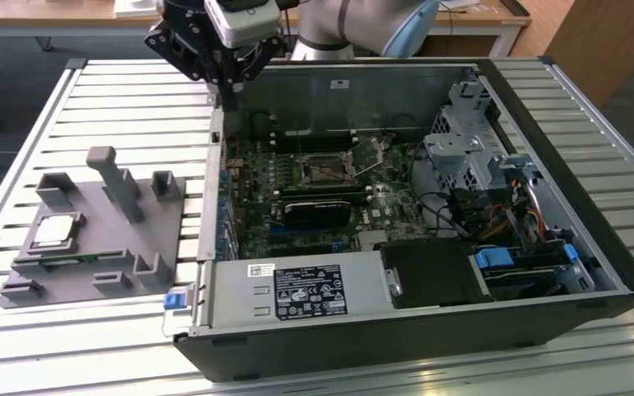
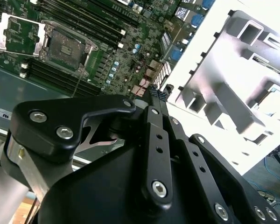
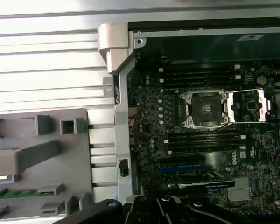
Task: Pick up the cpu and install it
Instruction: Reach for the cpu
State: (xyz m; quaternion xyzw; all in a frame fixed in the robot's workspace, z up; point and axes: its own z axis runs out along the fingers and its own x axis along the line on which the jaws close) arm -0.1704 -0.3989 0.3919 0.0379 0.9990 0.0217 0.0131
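The cpu (image 1: 55,233), a flat silver square, lies in a recess of the grey fixture (image 1: 96,239) on the slatted table, at the exterior view's left. My gripper (image 1: 229,92) hangs high over the case's left wall, well away from the cpu. In the second wrist view the gripper (image 2: 155,91) has its black fingers pressed together with nothing between them. The black socket (image 1: 323,171) sits mid-motherboard with its metal frame swung open; both wrist views show the socket (image 3: 205,108) (image 2: 65,46) bare.
The open computer case (image 1: 581,165) lies on its side, its walls rising around the motherboard. A graphics card (image 1: 317,213), a power supply (image 1: 295,290) and drive cages (image 1: 471,157) crowd the inside. A green memory stick (image 3: 18,192) rests in the fixture, beside a tall grey post (image 1: 119,183).
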